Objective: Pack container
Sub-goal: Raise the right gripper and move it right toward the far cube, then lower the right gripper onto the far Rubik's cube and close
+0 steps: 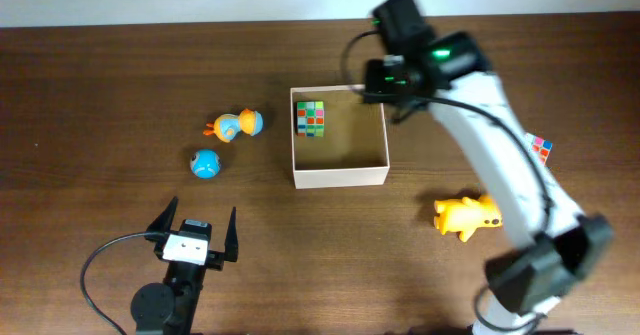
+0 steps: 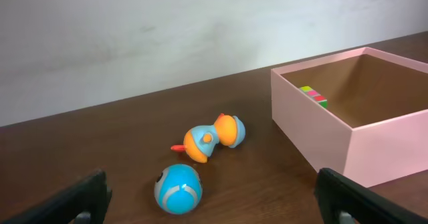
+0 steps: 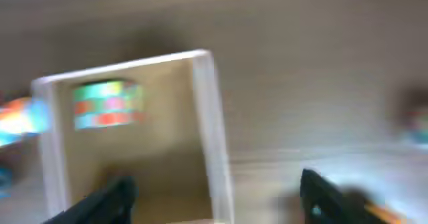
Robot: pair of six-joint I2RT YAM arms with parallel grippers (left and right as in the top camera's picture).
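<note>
The container (image 1: 339, 178), a shallow cream-walled box with a brown floor, sits open-topped at the middle of the dark wooden surface (image 1: 100, 75). A colourful puzzle cube (image 1: 312, 118) lies inside it, tucked into the upper left corner, which leaves most of the floor free for more toys. The right arm (image 1: 500, 175) reaches in from the lower right of the overhead view to the box's upper right corner. Its wrist view is blurred, but the right fingers (image 3: 110, 200) stand well apart with nothing between them, above the container wall. This looks like an empty hand over the box rather than one carrying anything. The left fingers (image 2: 354, 200) are spread wide and empty at the lower left, well above the surface and facing a blue ball (image 1: 205, 163) and an orange-and-blue duck toy (image 1: 238, 125). Both toys lie left of the box and are probably the left side's to pick up. A yellow toy (image 1: 466, 216) lies on the surface right of the container, near the right arm and within its likely reach.
</note>
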